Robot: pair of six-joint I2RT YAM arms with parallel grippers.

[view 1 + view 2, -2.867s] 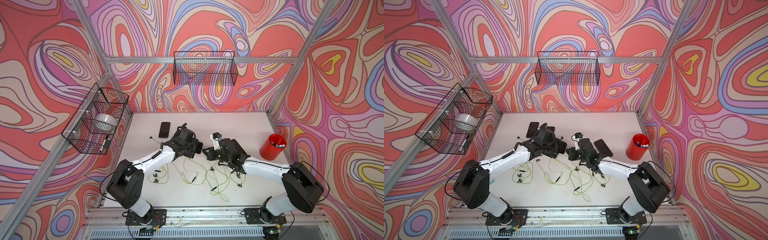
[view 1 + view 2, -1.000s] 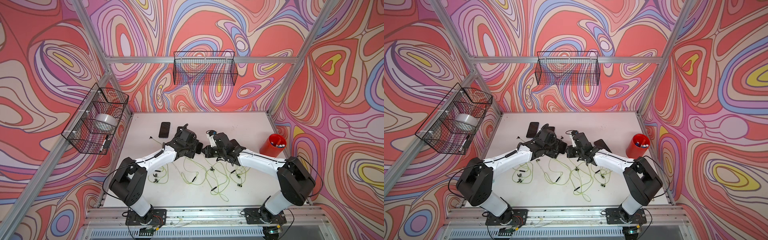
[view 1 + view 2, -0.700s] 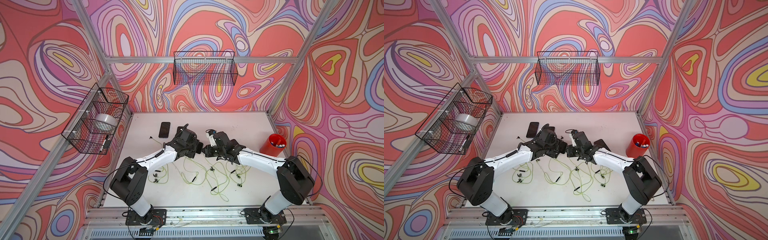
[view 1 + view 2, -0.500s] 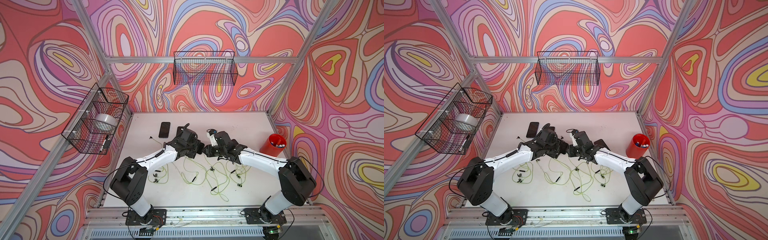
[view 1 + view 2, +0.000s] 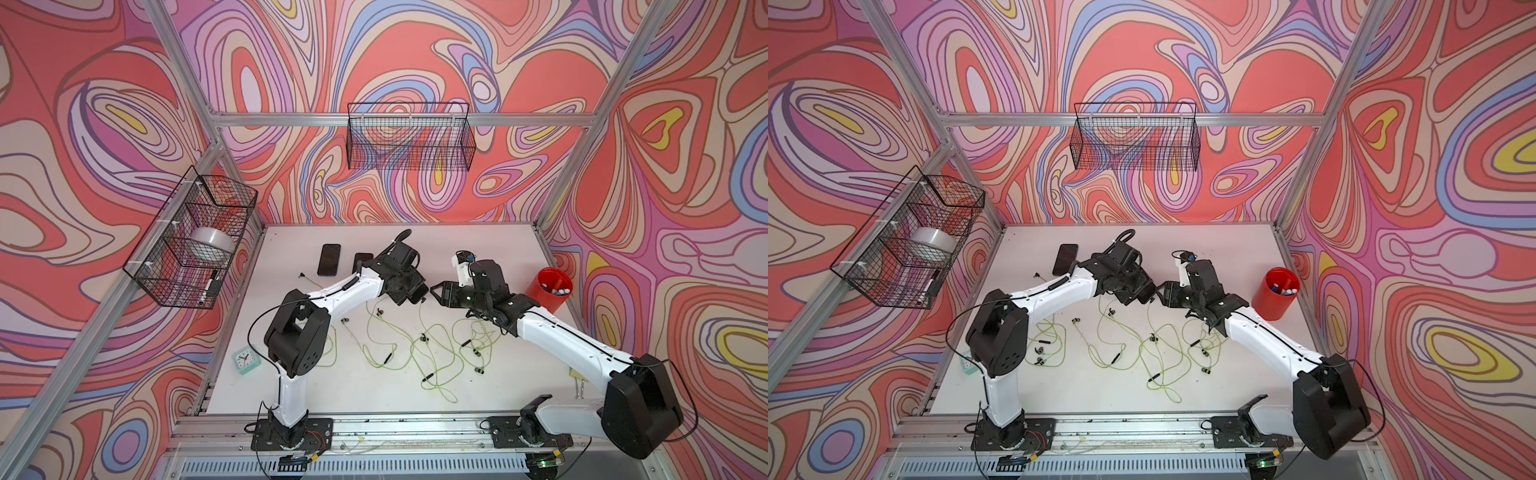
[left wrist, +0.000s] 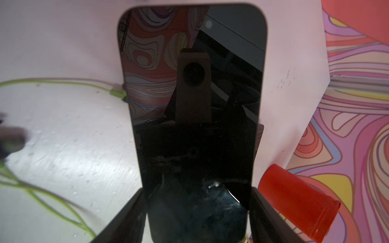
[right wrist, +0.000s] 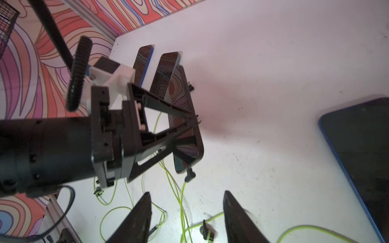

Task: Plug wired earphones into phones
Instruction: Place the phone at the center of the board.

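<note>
My left gripper (image 6: 195, 191) is shut on a black phone (image 6: 193, 105) and holds it by its long sides above the table. In the right wrist view this phone (image 7: 187, 130) stands tilted. A small dark plug (image 7: 189, 174) sits at its lower end, and the plug's yellow-green cord hangs down to the table. My right gripper (image 7: 187, 193) is open and empty, a short way back from that plug. In the top views both grippers face each other mid-table, left (image 5: 411, 291) and right (image 5: 436, 291). Several wired earphones (image 5: 415, 345) lie tangled in front of them. Two phones (image 5: 329, 259) (image 5: 362, 261) lie at the back left.
Another phone with a blue edge (image 7: 357, 157) lies by my right gripper. A red cup (image 5: 548, 289) with pens stands at the right edge, and a mint-green clock (image 5: 246, 359) at the front left. Wire baskets hang on the back wall (image 5: 409, 137) and the left wall (image 5: 195, 237).
My right gripper has opened and drawn back to the right, away from the held phone. The plug stays at the phone's end. The left gripper keeps its hold.
</note>
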